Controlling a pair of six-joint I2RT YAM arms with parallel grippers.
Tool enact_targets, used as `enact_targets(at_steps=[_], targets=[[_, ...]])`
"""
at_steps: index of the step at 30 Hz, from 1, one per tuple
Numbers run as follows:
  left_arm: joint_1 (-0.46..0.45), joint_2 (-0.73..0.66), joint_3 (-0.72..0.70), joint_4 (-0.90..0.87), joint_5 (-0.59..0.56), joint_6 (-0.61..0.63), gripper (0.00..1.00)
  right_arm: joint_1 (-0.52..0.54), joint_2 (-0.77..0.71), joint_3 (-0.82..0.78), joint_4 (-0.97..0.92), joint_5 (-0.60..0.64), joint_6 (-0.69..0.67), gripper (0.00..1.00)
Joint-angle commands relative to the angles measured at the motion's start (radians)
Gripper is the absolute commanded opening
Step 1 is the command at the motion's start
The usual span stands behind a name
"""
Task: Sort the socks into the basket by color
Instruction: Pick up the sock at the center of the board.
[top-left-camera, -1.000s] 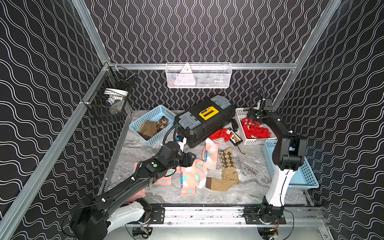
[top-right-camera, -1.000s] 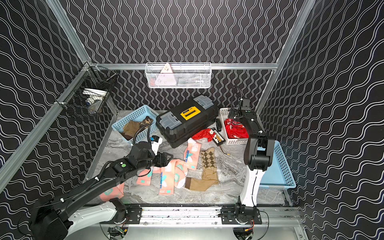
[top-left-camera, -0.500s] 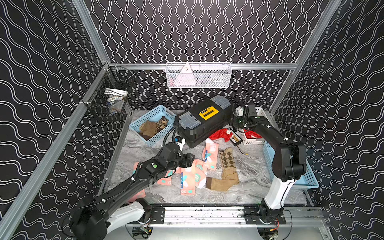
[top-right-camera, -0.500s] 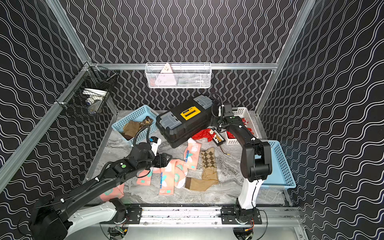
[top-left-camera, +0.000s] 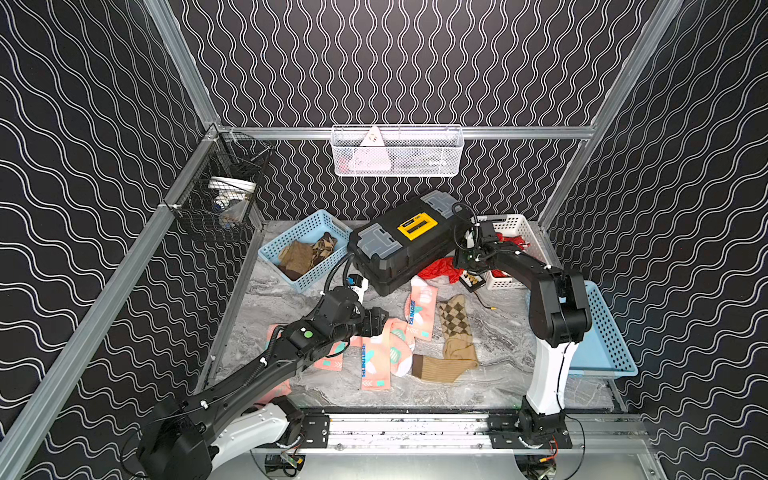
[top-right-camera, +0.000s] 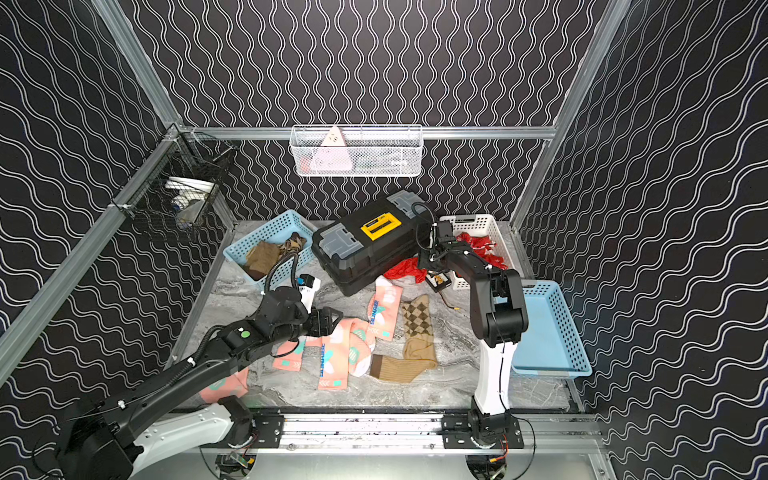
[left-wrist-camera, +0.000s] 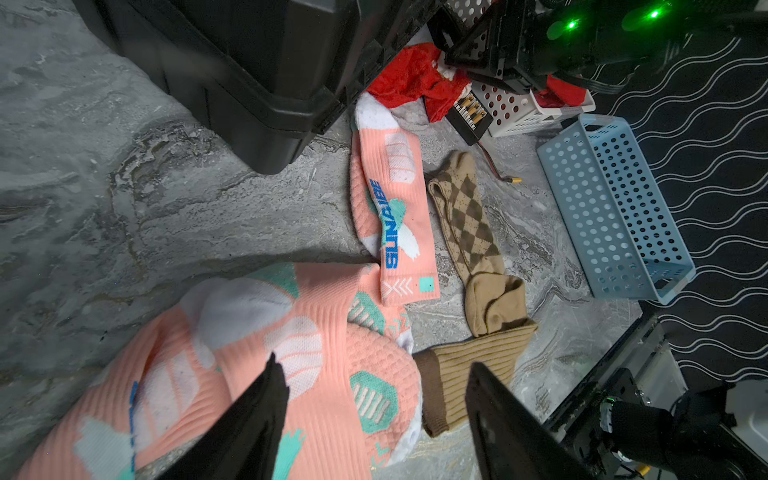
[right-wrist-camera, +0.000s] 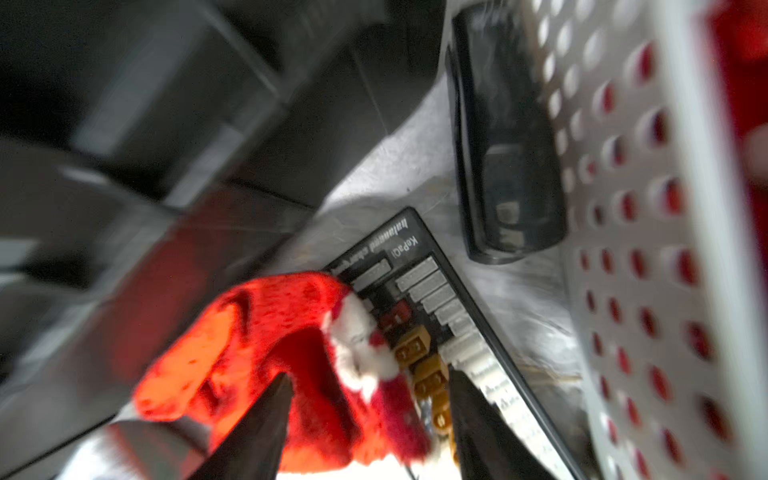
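Observation:
Several salmon-pink socks (top-left-camera: 376, 357) lie heaped at the table's middle. My left gripper (left-wrist-camera: 372, 361) hangs open just above them, nothing between its fingers. Next to the heap lie a tan argyle sock (top-left-camera: 455, 320) and a brown ribbed sock (top-left-camera: 440, 368). A red Santa sock (right-wrist-camera: 266, 332) is crumpled between the black toolbox (top-left-camera: 399, 249) and the white basket (top-left-camera: 513, 224), which holds red socks. My right gripper (right-wrist-camera: 370, 374) stands open, its jaws either side of the Santa sock. Tan socks lie in the back-left blue basket (top-left-camera: 307, 224).
An empty blue basket (top-left-camera: 611, 332) stands at the right edge, behind my right arm's base. A black charger board (right-wrist-camera: 436, 282) with a thin cable lies partly under the Santa sock. Wire baskets hang on the back and left walls.
My right arm swung left from over the white basket and dropped onto the Santa sock by the toolbox, its jaws narrowing. My left gripper stayed over the pink socks.

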Motion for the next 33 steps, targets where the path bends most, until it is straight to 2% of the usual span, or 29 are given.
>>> enact_targets(at_steps=[1,5,10,16,33], targets=[[0.0,0.004,0.002,0.006,-0.007,-0.007,0.72,0.002,0.015,0.01,0.036,-0.004,-0.004,0.54],[-0.001,0.018,0.008,0.009,-0.005,-0.008,0.72,0.007,0.035,0.02,0.028,-0.001,-0.007,0.42],[0.0,0.023,0.009,0.014,-0.006,-0.005,0.72,0.014,0.014,0.002,0.035,0.017,-0.009,0.16],[0.0,0.028,0.005,0.027,0.002,-0.011,0.72,0.021,-0.036,-0.016,0.029,0.041,-0.013,0.0],[0.0,-0.002,-0.014,0.02,-0.016,-0.013,0.75,0.038,-0.358,-0.099,-0.032,0.011,0.03,0.0]])
